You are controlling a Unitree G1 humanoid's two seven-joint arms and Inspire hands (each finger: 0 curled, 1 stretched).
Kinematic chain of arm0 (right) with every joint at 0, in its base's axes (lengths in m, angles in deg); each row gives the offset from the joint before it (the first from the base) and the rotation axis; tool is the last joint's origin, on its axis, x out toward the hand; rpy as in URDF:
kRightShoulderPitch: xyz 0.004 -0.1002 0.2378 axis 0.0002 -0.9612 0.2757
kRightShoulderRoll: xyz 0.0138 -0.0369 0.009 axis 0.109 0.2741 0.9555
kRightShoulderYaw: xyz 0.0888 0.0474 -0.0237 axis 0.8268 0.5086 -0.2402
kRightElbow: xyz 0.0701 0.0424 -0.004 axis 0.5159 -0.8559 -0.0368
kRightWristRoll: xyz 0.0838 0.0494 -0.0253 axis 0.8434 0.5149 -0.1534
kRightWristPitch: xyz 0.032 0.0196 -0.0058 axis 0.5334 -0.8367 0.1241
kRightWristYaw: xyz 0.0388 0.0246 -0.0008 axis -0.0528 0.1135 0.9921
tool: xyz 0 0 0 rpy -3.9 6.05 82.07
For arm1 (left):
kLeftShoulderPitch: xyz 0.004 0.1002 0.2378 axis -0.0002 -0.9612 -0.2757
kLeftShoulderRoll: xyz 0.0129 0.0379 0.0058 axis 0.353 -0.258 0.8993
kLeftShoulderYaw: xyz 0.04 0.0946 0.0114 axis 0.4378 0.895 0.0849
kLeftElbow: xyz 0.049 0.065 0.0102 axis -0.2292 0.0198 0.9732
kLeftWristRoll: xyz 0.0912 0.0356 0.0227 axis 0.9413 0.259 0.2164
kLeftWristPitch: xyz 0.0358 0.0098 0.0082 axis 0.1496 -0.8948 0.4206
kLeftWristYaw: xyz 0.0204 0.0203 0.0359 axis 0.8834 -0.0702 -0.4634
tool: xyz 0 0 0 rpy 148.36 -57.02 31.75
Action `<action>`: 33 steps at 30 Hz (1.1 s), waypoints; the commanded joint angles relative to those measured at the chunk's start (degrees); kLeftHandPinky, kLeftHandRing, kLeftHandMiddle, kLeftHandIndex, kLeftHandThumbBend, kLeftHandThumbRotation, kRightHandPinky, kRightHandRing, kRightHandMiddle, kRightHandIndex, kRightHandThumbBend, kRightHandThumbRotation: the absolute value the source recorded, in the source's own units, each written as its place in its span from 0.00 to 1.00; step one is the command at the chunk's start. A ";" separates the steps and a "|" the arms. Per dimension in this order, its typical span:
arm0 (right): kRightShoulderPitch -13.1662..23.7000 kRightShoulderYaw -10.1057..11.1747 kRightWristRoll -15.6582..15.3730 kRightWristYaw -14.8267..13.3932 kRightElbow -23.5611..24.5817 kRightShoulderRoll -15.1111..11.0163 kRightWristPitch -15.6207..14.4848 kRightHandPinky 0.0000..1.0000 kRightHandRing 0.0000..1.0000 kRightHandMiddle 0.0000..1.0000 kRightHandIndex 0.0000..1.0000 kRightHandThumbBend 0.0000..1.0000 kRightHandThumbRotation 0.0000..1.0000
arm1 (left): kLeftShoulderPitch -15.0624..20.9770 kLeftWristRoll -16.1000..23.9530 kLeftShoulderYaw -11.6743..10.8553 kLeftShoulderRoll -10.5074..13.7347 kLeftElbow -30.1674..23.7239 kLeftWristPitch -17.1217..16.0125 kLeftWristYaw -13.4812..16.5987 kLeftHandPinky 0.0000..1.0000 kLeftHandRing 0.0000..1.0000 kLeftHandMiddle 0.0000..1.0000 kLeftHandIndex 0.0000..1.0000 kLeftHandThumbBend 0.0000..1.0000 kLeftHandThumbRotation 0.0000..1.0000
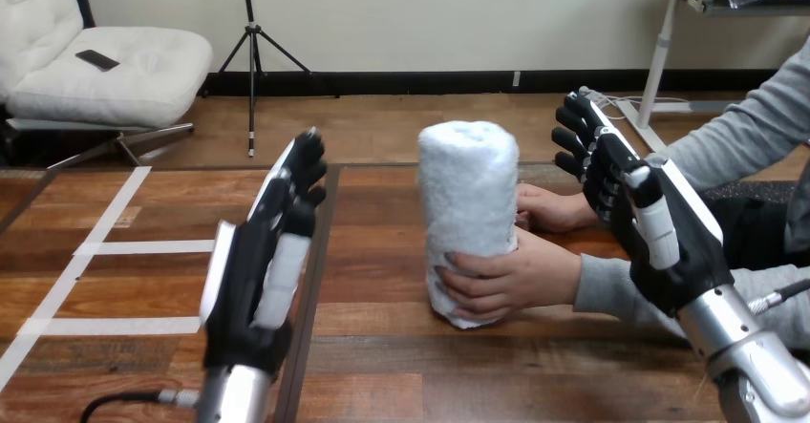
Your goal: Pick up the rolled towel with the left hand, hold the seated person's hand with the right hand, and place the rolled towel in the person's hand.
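Note:
A white rolled towel (468, 218) stands upright on the wooden table (382, 366), right of centre. The person's nearer hand (506, 280) is wrapped around its lower part. The person's farther hand (554, 208) rests on the table just behind and right of the towel. My left hand (263, 270) is raised at the left, fingers straight, well apart from the towel. On the right my right hand (635, 213) is also raised with straight fingers, above the person's forearm and touching nothing.
The person's grey sleeves (611, 289) reach in from the right edge across the table. White tape lines (105, 247) mark the table's left part. A dark seam (320, 251) runs down the table beside my left hand.

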 commanded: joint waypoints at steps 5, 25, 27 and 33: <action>-3.78 1.49 4.48 -0.42 14.13 2.59 -3.96 1.00 1.00 1.00 1.00 1.00 1.00 | -1.19 -1.19 -1.69 2.64 -6.02 -1.74 -1.22 0.91 0.93 0.93 0.91 0.87 0.92; -10.74 -0.19 4.91 -1.94 27.77 6.51 -9.00 1.00 1.00 1.00 1.00 1.00 1.00 | -6.25 -4.91 -1.78 2.74 -10.78 -1.64 -3.58 0.91 0.96 0.96 0.94 0.83 0.93; -11.05 -0.31 5.45 -1.38 28.42 7.00 -9.05 1.00 1.00 1.00 1.00 1.00 1.00 | -6.13 -5.33 -1.84 2.45 -10.41 -1.88 -3.60 0.91 0.96 0.96 0.94 0.82 0.93; -11.94 -0.60 5.02 -1.66 30.34 8.16 -9.61 1.00 1.00 1.00 1.00 1.00 1.00 | -5.52 -6.34 -2.07 1.94 -8.90 -2.62 -3.75 0.90 0.95 0.96 0.93 0.79 0.94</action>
